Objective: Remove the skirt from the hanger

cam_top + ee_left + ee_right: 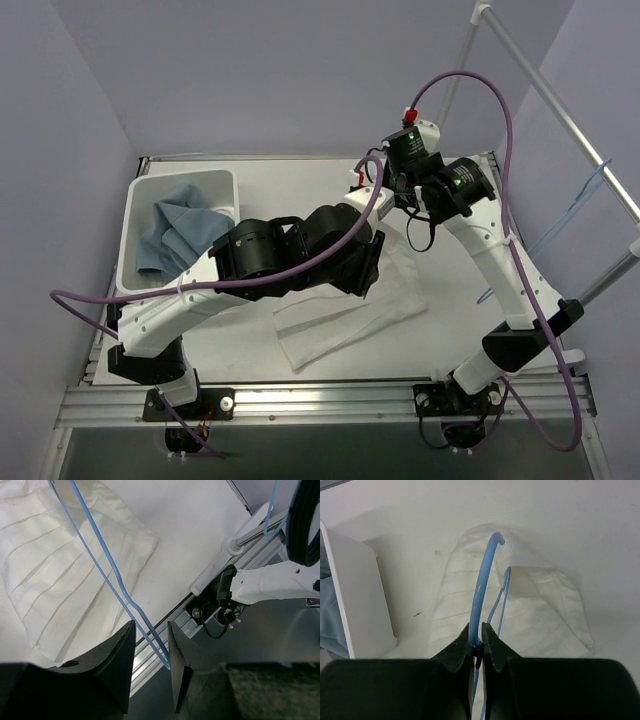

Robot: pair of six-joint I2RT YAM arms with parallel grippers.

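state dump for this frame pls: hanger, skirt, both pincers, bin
hanger: blue wire, held in the air above the skirt
skirt: white, pleated, lying on the table, already off the hanger
right pincer: shut on the hanger's hook
left pincer: open, hanger wire passing between its fingers
bin: white, at the table's left side, blue cloth in it

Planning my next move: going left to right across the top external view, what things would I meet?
White plastic bin → white pleated fabric skirt → silver metal clothes rail
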